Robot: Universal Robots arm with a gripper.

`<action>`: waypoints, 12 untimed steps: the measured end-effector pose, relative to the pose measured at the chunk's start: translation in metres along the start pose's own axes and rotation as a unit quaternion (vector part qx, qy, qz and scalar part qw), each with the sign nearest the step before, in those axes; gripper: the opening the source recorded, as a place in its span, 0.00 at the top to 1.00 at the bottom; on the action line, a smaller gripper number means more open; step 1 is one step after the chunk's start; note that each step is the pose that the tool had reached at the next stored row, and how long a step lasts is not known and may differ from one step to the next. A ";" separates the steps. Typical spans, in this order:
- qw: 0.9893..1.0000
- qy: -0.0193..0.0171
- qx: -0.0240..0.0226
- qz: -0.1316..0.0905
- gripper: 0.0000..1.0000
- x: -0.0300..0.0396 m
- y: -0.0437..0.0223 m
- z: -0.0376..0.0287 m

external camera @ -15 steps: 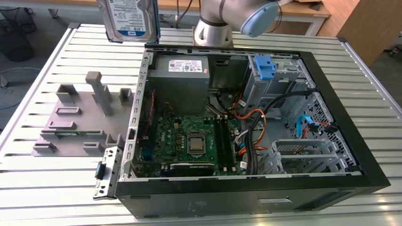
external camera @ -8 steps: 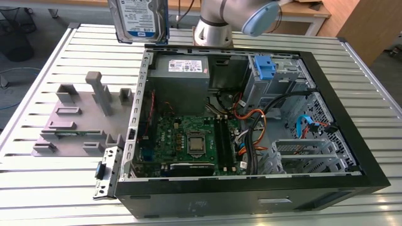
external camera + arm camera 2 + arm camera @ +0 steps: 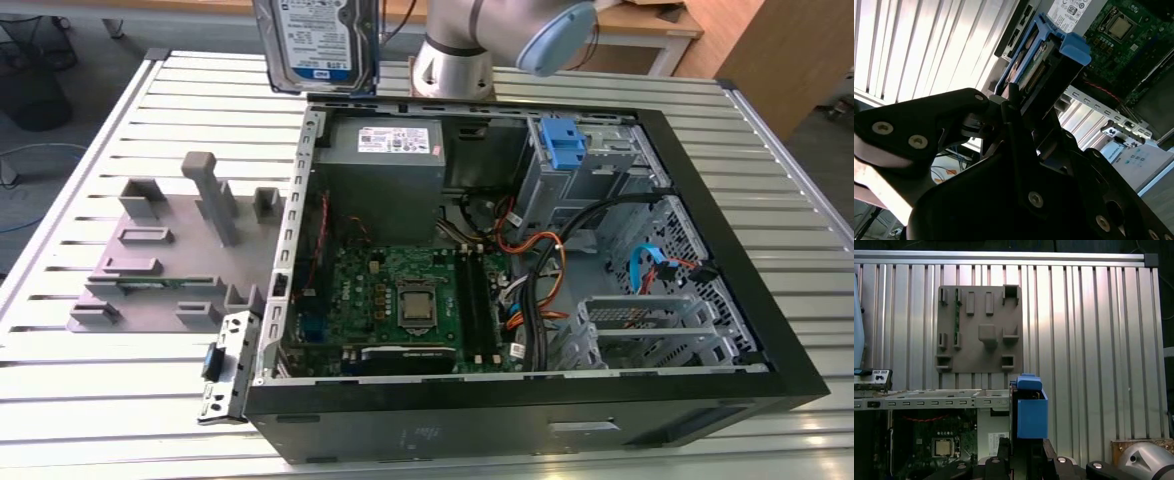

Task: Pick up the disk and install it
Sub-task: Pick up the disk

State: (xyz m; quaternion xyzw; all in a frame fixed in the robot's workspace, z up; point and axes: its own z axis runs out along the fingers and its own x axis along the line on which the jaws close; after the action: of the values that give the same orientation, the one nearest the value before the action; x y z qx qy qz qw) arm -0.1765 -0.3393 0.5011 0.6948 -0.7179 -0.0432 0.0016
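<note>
gripper (image 3: 1015,100) was clamped on disk (image 3: 318,40), upper left-of-centre of exterior view | judged stiff, fairly heavy, shock-sensitive | best held by blue caddy (image 3: 1031,412) edges

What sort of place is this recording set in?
Probably a robotics lab workbench: a slatted metal table, an open computer case on it, and the gripper holding the disk.
</note>
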 end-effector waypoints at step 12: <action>1.000 0.000 0.000 0.000 0.65 -0.0004 -0.0130 -0.0003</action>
State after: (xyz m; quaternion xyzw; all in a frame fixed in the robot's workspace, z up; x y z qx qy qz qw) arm -0.1634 -0.3393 0.5006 0.6948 -0.7179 -0.0432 0.0016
